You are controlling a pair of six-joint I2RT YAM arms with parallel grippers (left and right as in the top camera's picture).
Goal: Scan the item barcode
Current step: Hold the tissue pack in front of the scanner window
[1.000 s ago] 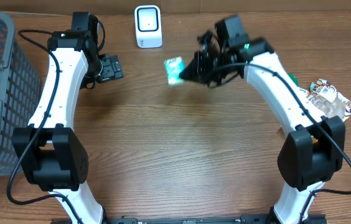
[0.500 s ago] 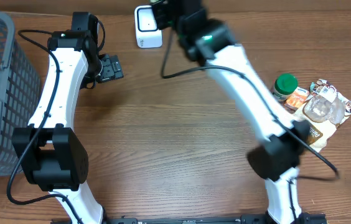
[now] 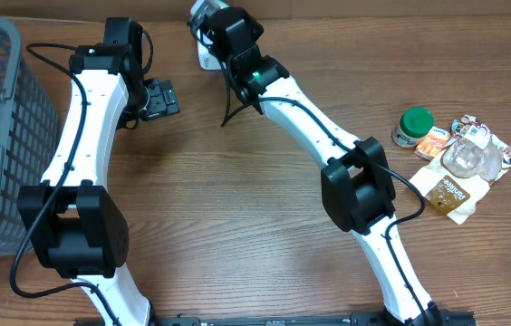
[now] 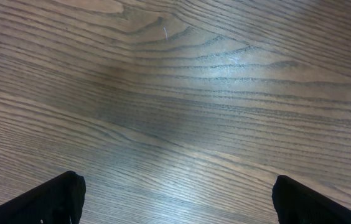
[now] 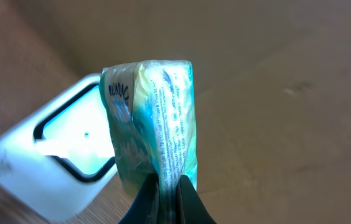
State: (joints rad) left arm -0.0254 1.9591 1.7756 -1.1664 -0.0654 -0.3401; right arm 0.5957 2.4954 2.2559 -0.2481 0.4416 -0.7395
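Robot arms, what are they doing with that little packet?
The right arm reaches across to the white barcode scanner at the far edge of the table. Its jaws are shut on a small green-and-white packet, holding it up in front of the scanner's window. The left arm hangs over the table with its jaws open and empty. A green-lidded jar and more snack packets lie off to the right.
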